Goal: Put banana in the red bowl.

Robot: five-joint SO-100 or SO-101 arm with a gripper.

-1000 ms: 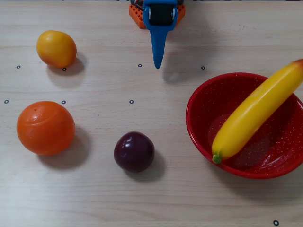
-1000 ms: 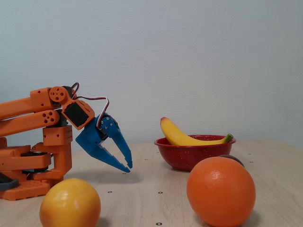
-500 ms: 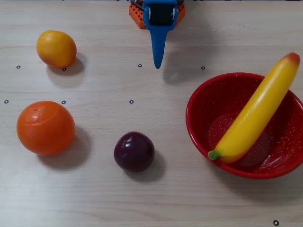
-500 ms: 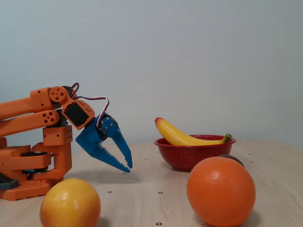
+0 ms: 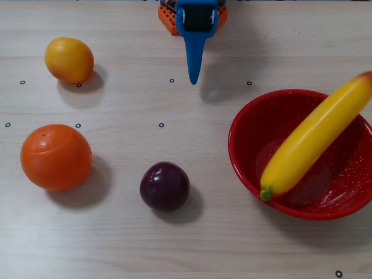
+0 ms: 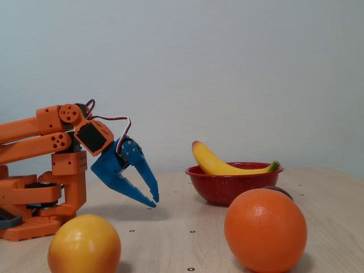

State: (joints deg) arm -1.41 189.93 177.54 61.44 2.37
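Overhead view: banana (image 5: 314, 142) lying aslant in the red bowl (image 5: 254, 168) at right, green stem tip on the near rim, reddish end jutting past the far rim. Blue fingers (image 5: 193, 67) well apart from the bowl, empty, pointing down the surface (image 5: 186, 244). Fixed view: gripper (image 6: 149, 200) slightly parted, grasping nothing, tips just above the surface. Orange fruit (image 5: 56, 157), yellow-orange fruit (image 5: 69, 59) and dark plum (image 5: 165, 186) scattered left of the bowl, each apart.
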